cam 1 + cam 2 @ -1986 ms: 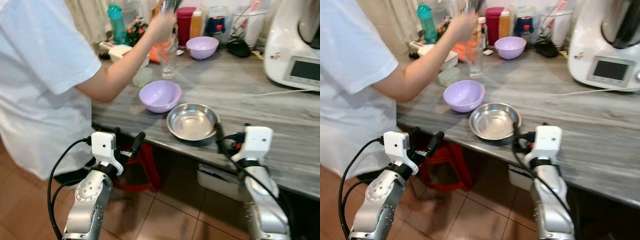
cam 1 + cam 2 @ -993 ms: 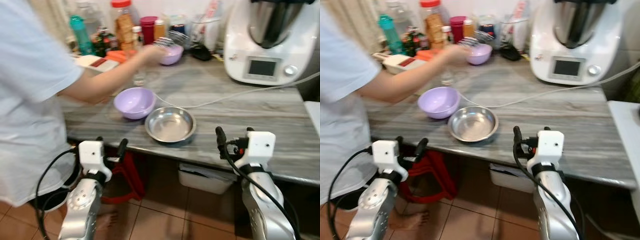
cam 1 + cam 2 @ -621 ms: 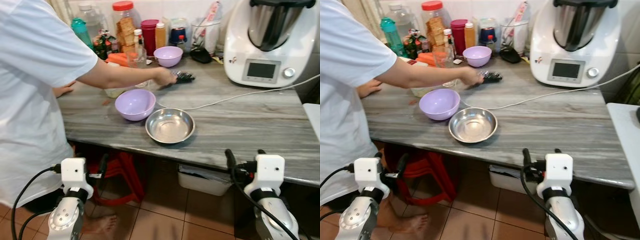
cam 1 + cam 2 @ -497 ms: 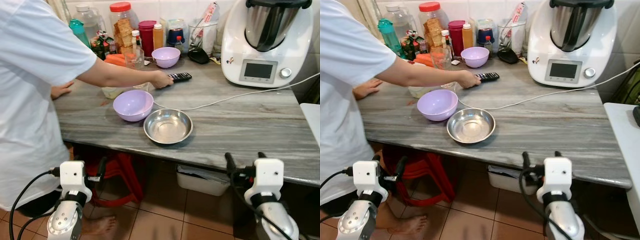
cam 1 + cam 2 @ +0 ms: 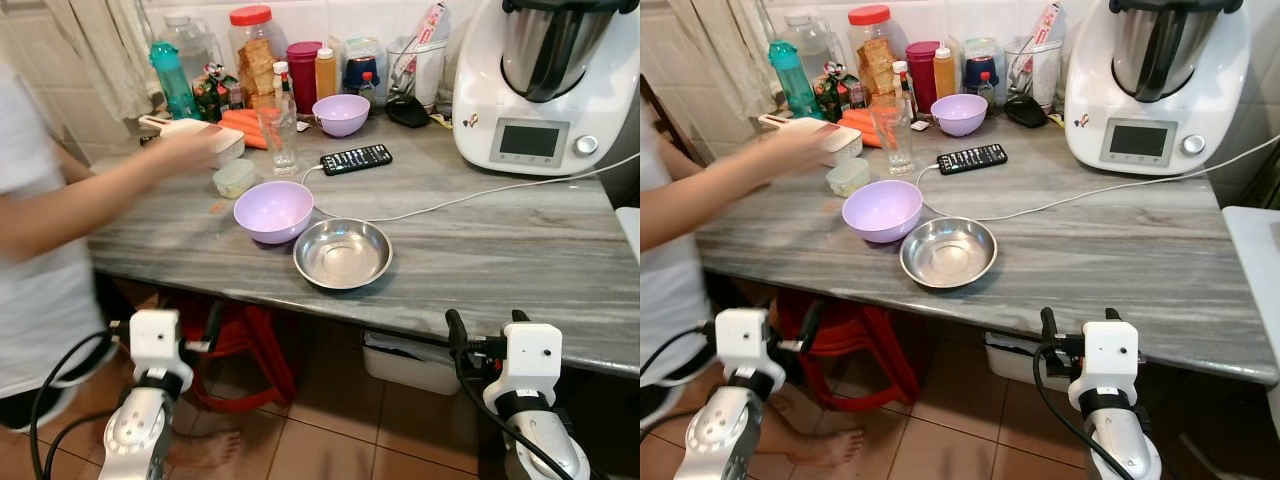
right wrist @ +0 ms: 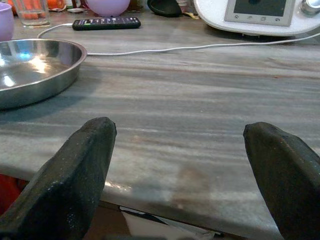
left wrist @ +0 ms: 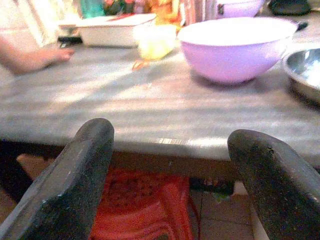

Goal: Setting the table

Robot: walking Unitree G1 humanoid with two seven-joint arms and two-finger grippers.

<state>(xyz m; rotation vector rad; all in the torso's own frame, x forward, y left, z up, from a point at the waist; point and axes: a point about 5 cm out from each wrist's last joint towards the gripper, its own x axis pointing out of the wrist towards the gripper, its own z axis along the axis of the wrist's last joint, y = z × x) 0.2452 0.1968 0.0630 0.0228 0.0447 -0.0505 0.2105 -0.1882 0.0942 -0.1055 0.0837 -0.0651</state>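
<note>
- now pulled back from the remote control (image 5: pixel 355 158), the person's hand (image 5: pixel 196 150); half a second ago resting on it at about 12 o'clock from the steel bowl (image 5: pixel 342 253), now blurred over by the white lidded box (image 5: pixel 192 133) at 10 o'clock.
- left lying flat on the counter, the remote, beside the drinking glass (image 5: pixel 281 132) and touching the white cable at its left end.
- shifted a little between pictures, the whole view, so probably a camera move and not the dishes.
- means a freer reach to the bowls, as a judgement; nothing yet lifted, task barely begun.
- sits just beside the steel bowl at its 10 o'clock, the large purple bowl (image 5: pixel 274 210), rims near or touching, hard to tell.
- farther back at 12 o'clock, a small purple bowl (image 5: pixel 341 113) among jars and bottles.
- held low in front of the counter edge at 7 o'clock, the left gripper (image 7: pixel 170 180), fingers spread wide and empty, pointing toward the large purple bowl.
- held low at 5 o'clock, the right gripper (image 6: pixel 187 175), fingers likewise apart and empty, facing bare counter with the steel bowl off to one side.
- grey veined stone, the counter (image 5: pixel 500 240), with a white cable (image 5: pixel 470 195) trailing across it from the remote's side toward 3 o'clock.
- standing at 2 o'clock, a white kitchen machine (image 5: pixel 540 80).
- underneath, brown floor tiles, a red stool (image 5: pixel 250 350), a bare foot.
</note>
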